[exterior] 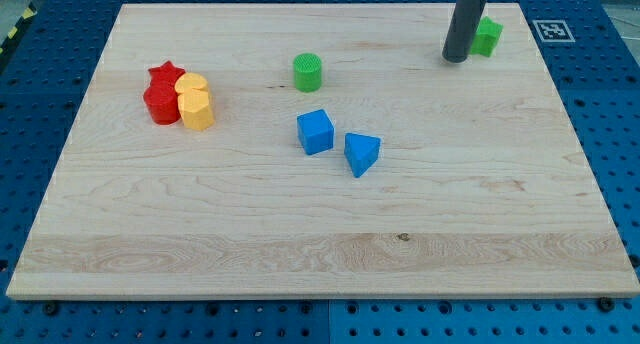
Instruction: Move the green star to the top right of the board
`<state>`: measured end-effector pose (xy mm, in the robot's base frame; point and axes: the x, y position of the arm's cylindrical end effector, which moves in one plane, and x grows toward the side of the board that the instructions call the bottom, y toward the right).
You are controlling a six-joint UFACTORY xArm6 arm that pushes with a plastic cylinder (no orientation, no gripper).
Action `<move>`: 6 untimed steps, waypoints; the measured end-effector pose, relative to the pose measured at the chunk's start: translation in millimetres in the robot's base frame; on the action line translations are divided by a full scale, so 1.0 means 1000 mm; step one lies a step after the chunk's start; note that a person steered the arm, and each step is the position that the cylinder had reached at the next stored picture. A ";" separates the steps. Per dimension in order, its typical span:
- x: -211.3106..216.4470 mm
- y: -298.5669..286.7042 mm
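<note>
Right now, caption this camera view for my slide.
My tip touches the green star at the board's top right.

the board (330, 234) is pale wood with a fine grain running across it, set on a blue pegboard table (610, 114) dotted with dark holes. the green star (488, 37) and the green cylinder (308, 72) share one bright green. the blue cube (315, 132) and blue wedge (361, 153) match in mid blue. the red star (161, 77) and red cylinder (158, 103) are deep red, the two yellow blocks (196, 102) warm yellow. my tip (457, 57) is dark grey. a black-and-white marker (553, 29) sits at the board's corner.
</note>
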<state>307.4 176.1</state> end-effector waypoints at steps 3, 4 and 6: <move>0.000 -0.013; -0.002 -0.021; -0.015 -0.013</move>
